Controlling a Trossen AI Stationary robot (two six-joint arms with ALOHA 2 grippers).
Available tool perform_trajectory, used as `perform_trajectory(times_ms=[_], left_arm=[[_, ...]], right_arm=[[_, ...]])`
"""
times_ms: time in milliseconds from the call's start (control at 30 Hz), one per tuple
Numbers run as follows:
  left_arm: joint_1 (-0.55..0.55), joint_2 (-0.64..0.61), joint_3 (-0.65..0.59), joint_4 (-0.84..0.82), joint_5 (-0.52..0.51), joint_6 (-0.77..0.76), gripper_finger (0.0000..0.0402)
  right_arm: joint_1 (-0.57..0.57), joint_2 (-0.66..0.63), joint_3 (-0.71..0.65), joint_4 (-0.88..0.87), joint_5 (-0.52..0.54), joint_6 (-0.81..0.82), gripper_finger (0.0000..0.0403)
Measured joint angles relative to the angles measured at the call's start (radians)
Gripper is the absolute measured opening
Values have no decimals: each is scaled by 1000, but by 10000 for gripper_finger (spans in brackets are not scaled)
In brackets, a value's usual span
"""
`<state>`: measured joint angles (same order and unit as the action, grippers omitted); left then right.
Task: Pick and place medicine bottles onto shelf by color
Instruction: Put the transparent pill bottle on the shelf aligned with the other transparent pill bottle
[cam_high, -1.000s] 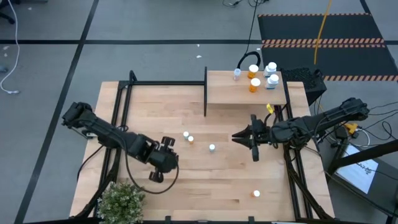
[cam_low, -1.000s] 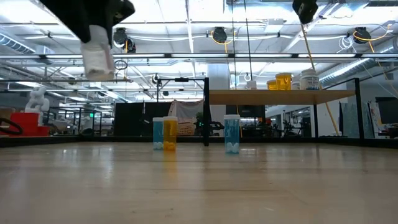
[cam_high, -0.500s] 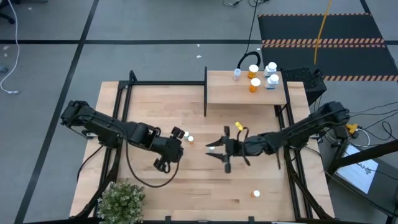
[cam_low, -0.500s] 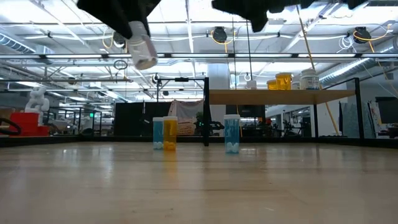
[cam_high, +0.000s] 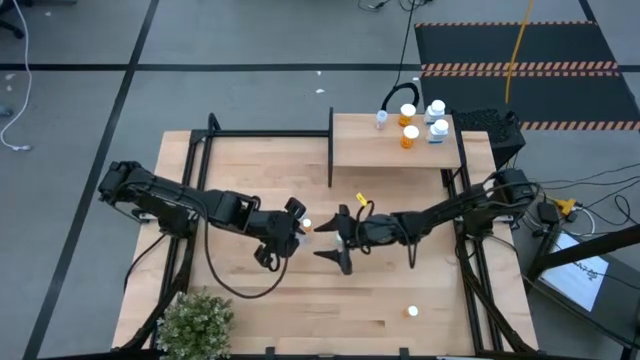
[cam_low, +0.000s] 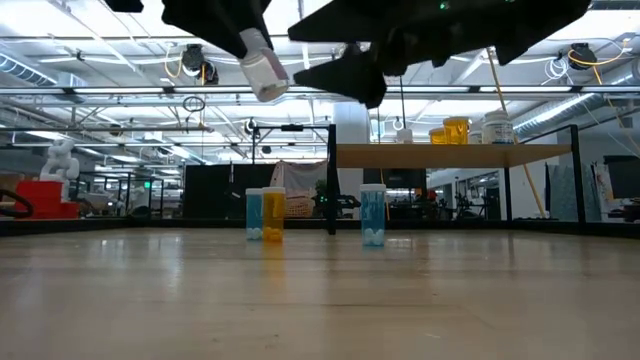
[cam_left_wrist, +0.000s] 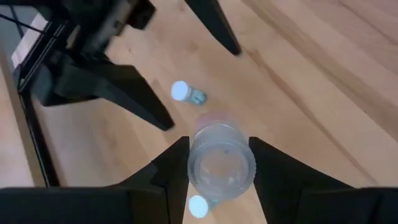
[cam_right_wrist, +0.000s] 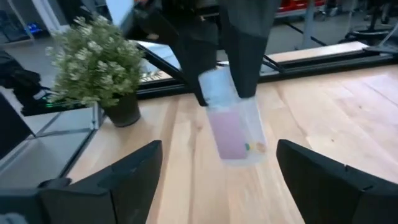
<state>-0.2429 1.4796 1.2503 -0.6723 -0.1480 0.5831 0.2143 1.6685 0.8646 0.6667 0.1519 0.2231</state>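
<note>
Table (cam_high: 440, 310): 4 bottles (cam_high: 411, 312), plant (cam_high: 195, 322). Shelf (cam_high: 360, 150): 5 bottles (cam_high: 409, 136).

Grey floor (cam_high: 250, 40) with black tape lines, bright ceiling lights (cam_low: 300, 20) overhead.

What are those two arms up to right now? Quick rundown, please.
Left gripper holds a clear bottle aloft, mid-table. Right gripper faces it, jaws wide, not touching. Three bottles stand below; nothing between.
</note>
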Motion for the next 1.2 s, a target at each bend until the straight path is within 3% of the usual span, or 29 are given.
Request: perform_trajectory(times_ms=[467, 967, 1200], left_arm=[[14, 0, 0, 63, 17, 37, 152], [12, 0, 0, 69, 21, -7, 156], [12, 0, 0, 72, 19, -117, 157]], right_arm=[[-31, 71, 29, 48, -22, -98, 307], [-31, 71, 29, 49, -19, -147, 160], [-31, 71, 29, 49, -19, -168, 156]])
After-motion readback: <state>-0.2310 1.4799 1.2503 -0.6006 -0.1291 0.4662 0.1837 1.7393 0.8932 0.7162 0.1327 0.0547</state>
